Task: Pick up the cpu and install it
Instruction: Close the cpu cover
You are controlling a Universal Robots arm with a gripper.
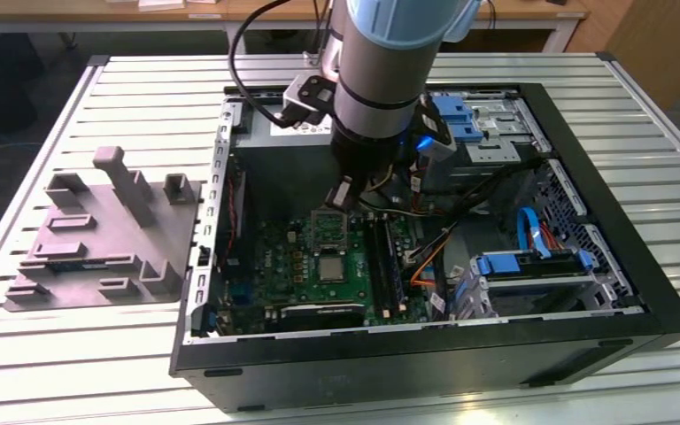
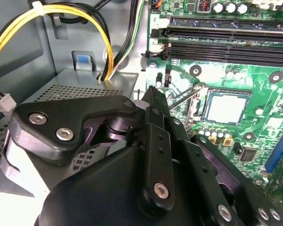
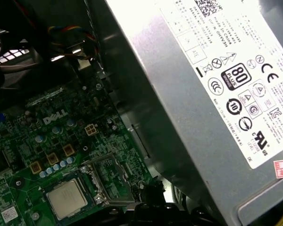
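Open computer case (image 1: pixel 659 328) on slatted table (image 1: pixel 139 80); beside it, grey moulded fixture (image 1: pixel 104 239) (towards exterior view's left); yellow cables (image 2: pixel 52 12) inside.

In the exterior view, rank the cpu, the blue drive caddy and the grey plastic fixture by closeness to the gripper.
1. cpu, on the motherboard just below the gripper.
2. blue drive caddy, toward the exterior view's right.
3. grey plastic fixture, outside the case, exterior view's left.

env: lab/workshop bench | my arm over an open computer case (image 1: pixel 623 301) on a slatted metal table (image 1: pixel 139 354) | grey 3D-printed fixture tray (image 1: pixel 104 239) beside it | wooden desks (image 1: pixel 116 13) behind
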